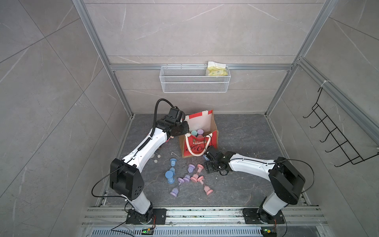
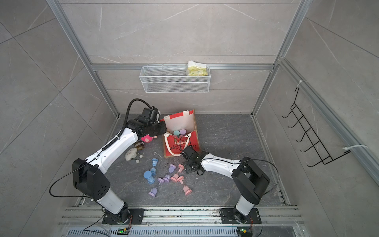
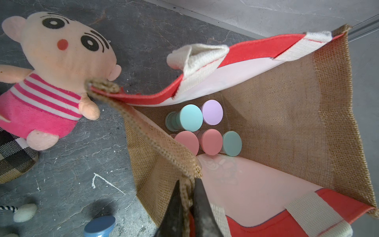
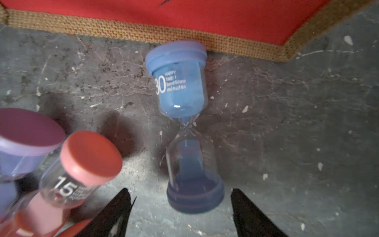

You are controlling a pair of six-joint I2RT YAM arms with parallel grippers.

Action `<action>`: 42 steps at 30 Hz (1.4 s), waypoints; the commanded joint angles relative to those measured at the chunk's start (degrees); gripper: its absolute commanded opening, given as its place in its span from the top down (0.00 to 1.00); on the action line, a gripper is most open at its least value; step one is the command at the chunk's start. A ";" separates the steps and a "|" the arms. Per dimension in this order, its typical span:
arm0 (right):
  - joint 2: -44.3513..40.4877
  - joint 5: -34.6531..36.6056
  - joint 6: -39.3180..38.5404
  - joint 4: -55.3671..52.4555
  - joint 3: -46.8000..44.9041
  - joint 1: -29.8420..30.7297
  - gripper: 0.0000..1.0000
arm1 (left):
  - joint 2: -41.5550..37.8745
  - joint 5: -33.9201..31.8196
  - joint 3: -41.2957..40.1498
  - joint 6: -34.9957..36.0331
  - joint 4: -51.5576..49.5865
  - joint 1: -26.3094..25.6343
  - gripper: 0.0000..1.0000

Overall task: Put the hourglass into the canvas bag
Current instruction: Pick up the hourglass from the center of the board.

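Our right gripper (image 4: 180,191) stands with jaws spread, one on each side of the near cap of the blue hourglass (image 4: 181,86), and floor shows in both gaps. That hourglass, marked 30 minutes, lies on the dark floor (image 4: 307,123) with its far cap against the lower front edge of the canvas bag (image 4: 205,16). Just to its near-left are a pink hourglass (image 4: 82,164) and a purple hourglass (image 4: 26,131). In both top views the gripper hides most of the blue one, so we cannot judge contact there. Our left gripper (image 3: 187,182) is pressed together on the bag's left burlap rim. Five hourglass caps (image 3: 190,121) show inside the bag, and a plush doll (image 3: 57,78) lies to its left.
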 commanded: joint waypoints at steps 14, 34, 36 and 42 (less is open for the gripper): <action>7.88 5.73 0.57 3.19 4.21 -0.15 0.34 | -2.87 2.52 -0.38 -0.67 2.92 0.17 1.00; 8.27 3.57 1.17 4.79 2.10 -0.86 0.59 | -2.96 2.19 -0.38 -0.55 2.94 0.22 1.00; 7.82 3.24 1.34 4.81 2.10 -0.86 0.65 | -2.96 2.45 -0.38 -0.57 3.05 0.18 1.00; 5.46 1.27 2.34 4.84 1.60 -1.04 0.77 | -2.96 3.17 -0.24 -1.10 3.36 0.21 1.00</action>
